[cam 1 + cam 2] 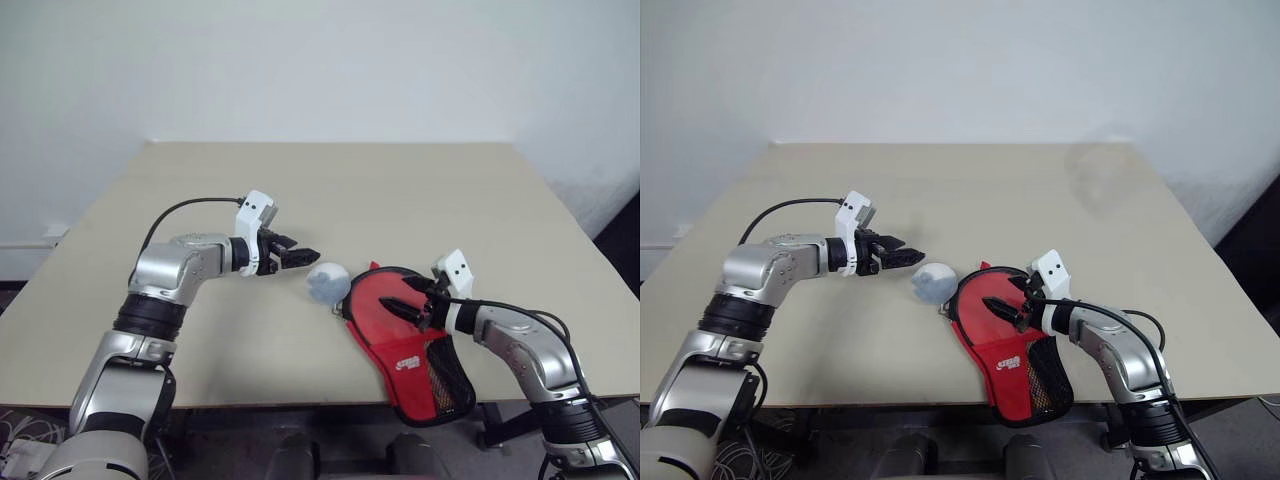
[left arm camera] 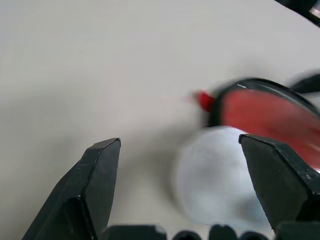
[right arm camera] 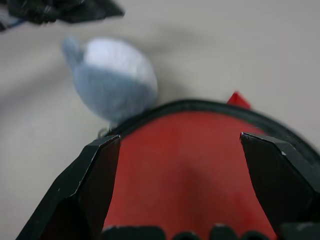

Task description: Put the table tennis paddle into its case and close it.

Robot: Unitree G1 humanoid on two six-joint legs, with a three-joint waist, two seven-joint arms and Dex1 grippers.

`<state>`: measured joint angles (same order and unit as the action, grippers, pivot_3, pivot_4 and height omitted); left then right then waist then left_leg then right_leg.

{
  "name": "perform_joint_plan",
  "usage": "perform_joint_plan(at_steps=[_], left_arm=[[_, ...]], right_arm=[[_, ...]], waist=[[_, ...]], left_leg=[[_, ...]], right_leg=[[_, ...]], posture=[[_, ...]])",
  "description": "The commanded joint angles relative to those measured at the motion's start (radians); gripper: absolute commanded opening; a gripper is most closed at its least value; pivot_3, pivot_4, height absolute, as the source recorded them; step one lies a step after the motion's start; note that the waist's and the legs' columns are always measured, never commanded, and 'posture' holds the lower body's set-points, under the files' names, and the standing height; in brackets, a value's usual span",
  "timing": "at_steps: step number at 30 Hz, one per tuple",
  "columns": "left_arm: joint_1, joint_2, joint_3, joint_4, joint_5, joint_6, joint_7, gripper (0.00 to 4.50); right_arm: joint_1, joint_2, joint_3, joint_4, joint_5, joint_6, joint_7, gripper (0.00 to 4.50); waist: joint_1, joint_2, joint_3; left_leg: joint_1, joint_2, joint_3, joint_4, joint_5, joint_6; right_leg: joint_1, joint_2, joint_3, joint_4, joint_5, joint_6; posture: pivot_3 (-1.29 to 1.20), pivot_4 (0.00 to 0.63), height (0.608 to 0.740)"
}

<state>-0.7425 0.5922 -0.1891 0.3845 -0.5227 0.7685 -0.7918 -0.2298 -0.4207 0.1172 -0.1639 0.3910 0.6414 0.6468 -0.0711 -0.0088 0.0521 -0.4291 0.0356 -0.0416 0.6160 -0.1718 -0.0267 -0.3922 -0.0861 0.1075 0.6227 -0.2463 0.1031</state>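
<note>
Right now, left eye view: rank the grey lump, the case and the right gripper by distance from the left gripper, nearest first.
1. Whitish-grey lump: on the table just ahead of the left gripper, not touching it.
2. Case: past the lump, on its right, reaching to the near table edge.
3. Right gripper: open, over the case's round red end.

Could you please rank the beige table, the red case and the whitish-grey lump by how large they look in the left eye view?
1. The beige rectangular table, by far the largest.
2. The red paddle-shaped soft case with black edging and mesh.
3. The whitish-grey round lump, smallest, touching the case's rounded end.
</note>
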Motion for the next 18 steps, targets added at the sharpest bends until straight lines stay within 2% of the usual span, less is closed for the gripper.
perform_joint_plan(at_steps=[1, 9, 14, 18], left_arm=[[-0.058, -0.064, 0.007, 0.071, 0.040, -0.030, -0.042, 4.02], [-0.027, -0.139, 0.003, 0.069, 0.052, 0.013, -0.176, 4.02], [0.019, -0.127, -0.063, 0.058, 0.138, -0.015, -0.213, 4.02], [0.026, -0.120, -0.070, 0.058, 0.156, 0.029, -0.234, 4.02]], right_arm=[[-0.023, 0.009, 0.002, 0.005, 0.000, -0.009, 0.012, 4.14], [-0.019, 0.025, 0.060, 0.065, -0.067, -0.034, 0.002, 4.14], [-0.031, 0.026, 0.066, 0.101, -0.097, -0.053, 0.002, 4.14], [-0.041, 0.024, 0.065, 0.123, -0.106, -0.054, 0.000, 4.14]], waist=[[0.001, -0.001, 0.000], [-0.001, -0.002, 0.001], [0.000, -0.003, 0.000], [0.000, -0.004, -0.001]], left_leg=[[0.000, 0.000, 0.000, 0.000, 0.000, 0.000], [0.000, 0.000, 0.000, 0.000, 0.002, 0.004], [0.001, 0.000, 0.000, 0.001, 0.002, 0.004], [0.001, 0.000, -0.001, 0.002, 0.002, 0.003]], right_leg=[[0.000, 0.000, 0.000, 0.000, 0.000, 0.000], [0.000, 0.000, 0.000, 0.002, 0.000, 0.000], [0.002, 0.000, 0.000, 0.001, 0.000, 0.000], [0.002, 0.000, 0.000, 0.002, 0.000, 0.000]], posture=[[0.00, 0.000, 0.740], [0.00, 0.000, 0.740], [0.00, 0.000, 0.740], [0.00, 0.000, 0.740]])
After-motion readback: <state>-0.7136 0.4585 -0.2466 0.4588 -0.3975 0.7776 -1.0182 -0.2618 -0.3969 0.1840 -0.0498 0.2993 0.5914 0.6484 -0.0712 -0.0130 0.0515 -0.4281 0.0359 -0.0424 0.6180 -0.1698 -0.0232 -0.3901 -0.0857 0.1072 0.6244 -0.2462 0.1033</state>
